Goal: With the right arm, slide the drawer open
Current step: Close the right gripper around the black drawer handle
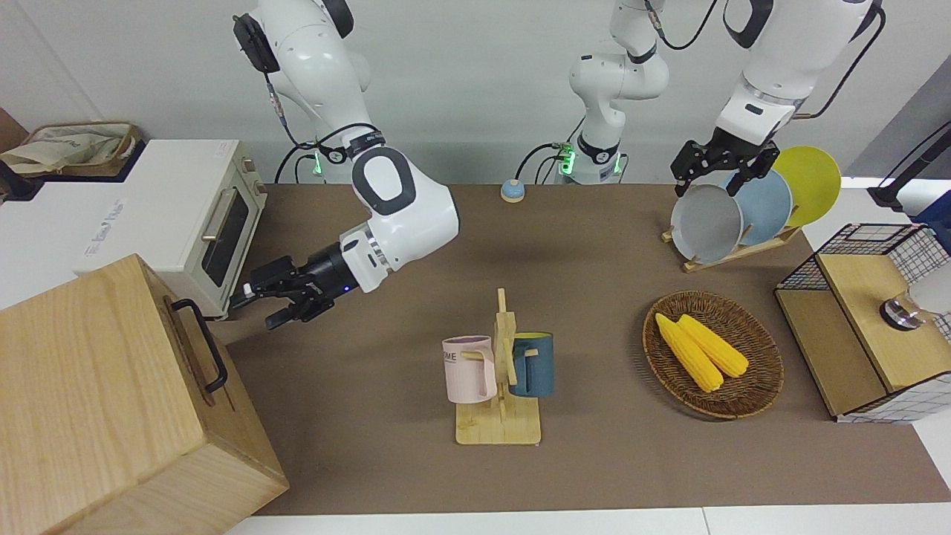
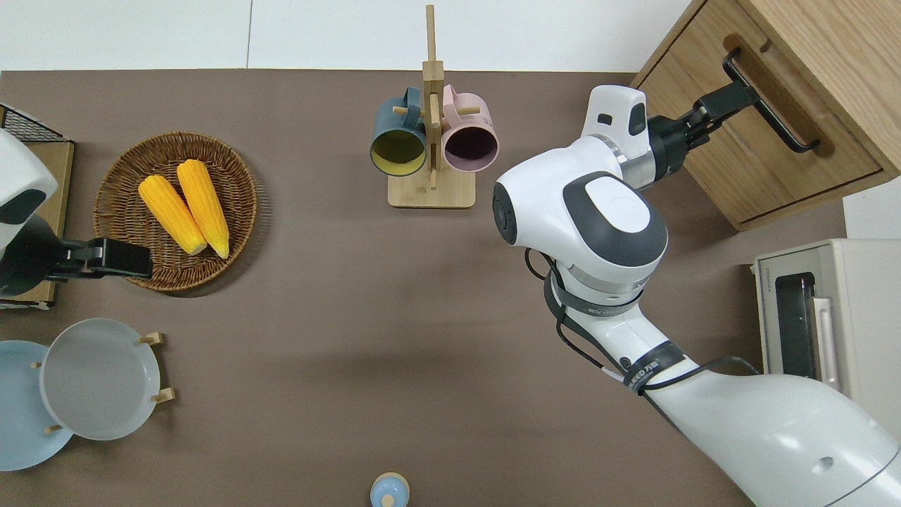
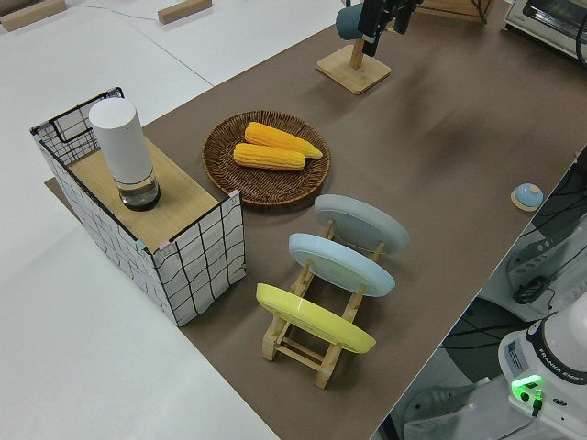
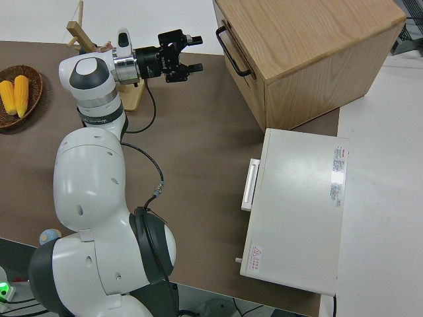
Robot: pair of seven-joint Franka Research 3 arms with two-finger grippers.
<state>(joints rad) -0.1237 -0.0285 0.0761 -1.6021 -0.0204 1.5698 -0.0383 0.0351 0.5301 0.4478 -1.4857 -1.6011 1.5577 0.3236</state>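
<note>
The big wooden box [image 1: 111, 401] stands at the right arm's end of the table, farther from the robots than the white toaster oven [image 1: 189, 223], and the drawer [image 2: 757, 134] in its front is flush with the box, so the task looks barely begun: nothing has been pulled out yet. The right arm [image 1: 394, 215] is stretched low toward that front, and its gripper [image 1: 275, 301] is pointed at the black bar handle [image 1: 202, 343]. In the front and right side views there is a clear gap between the fingertips and the handle, so they are near but apart. The fingers are spread with nothing between them. What seems left is nearly everything: closing the gap, getting the fingers around the bar, clamping, and drawing the drawer out along its slide. The left arm [image 1: 765, 82] is parked; its gripper [image 1: 724, 167] is in view, pointing down with its fingers open.
</note>
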